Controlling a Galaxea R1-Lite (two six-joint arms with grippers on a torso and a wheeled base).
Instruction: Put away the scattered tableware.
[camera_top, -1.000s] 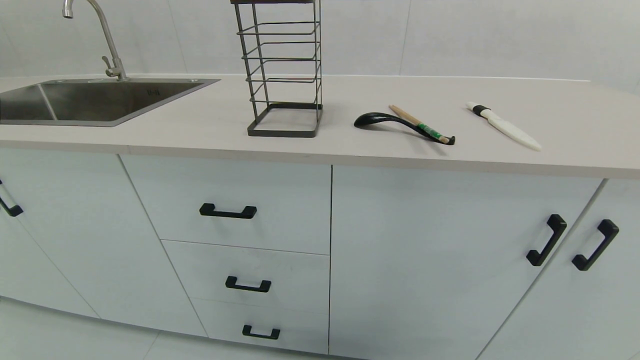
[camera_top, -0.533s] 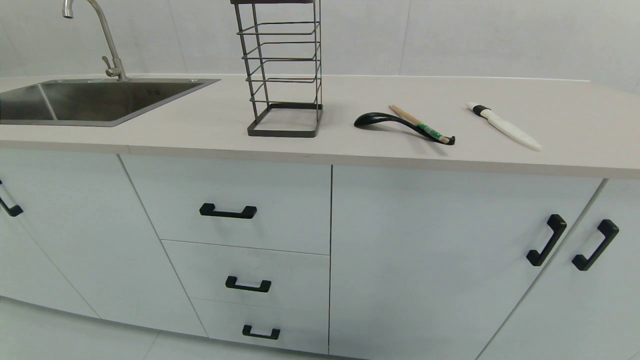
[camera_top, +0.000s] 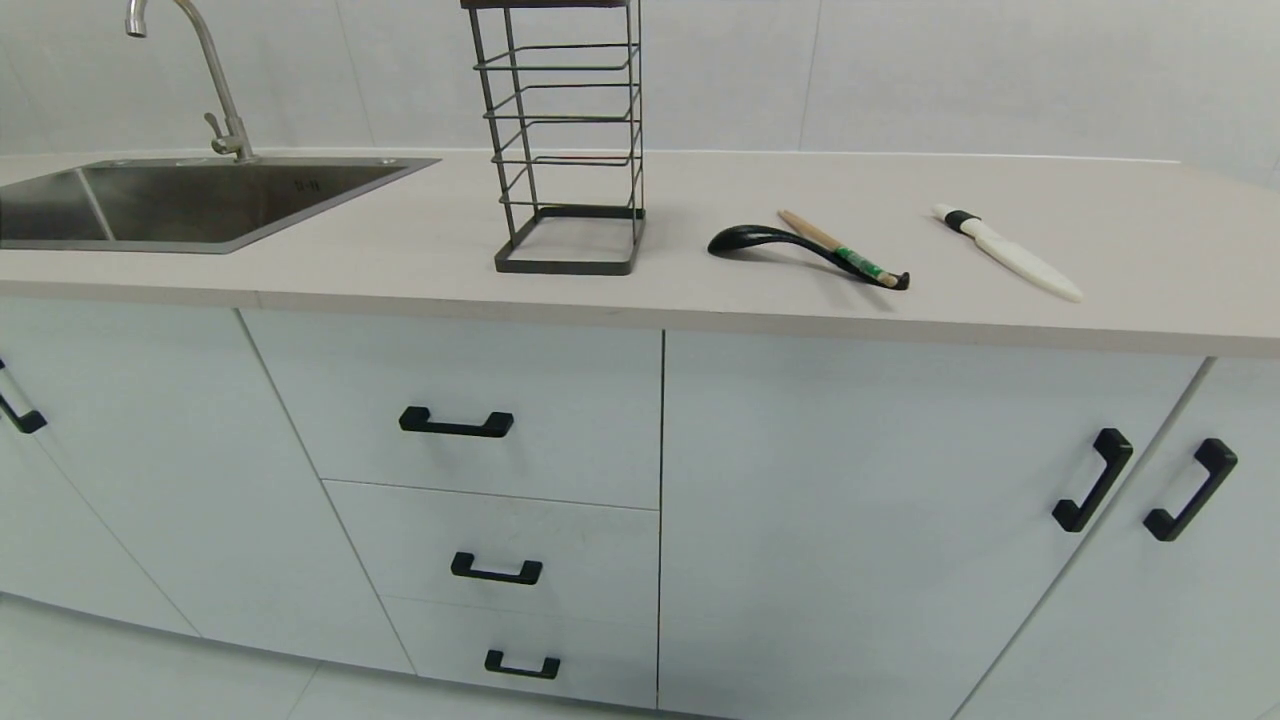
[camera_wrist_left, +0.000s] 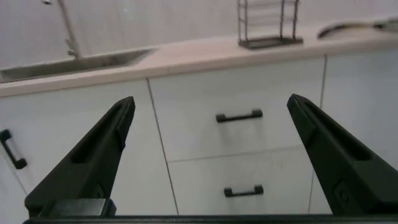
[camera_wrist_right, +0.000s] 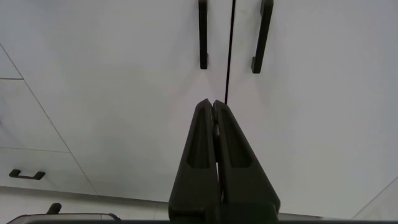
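ladle (camera_top: 742, 240) lies on the counter (camera_top: 350, 255); left fingers (camera_wrist_left: 93, 155) spread, right fingers (camera_wrist_right: 202, 143) pressed together.

Black ladle (camera_top: 748, 241) flat on counter (camera_top: 400, 262) — chopsticks (camera_top: 816, 235) against its handle; white knife (camera_top: 1008, 252) apart, rightward.

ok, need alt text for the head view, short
A black ladle, wooden chopsticks and a white knife lie scattered on a pale countertop, right of an empty wire rack. A steel sink with a faucet sits far left; white drawers and cabinet doors run below.
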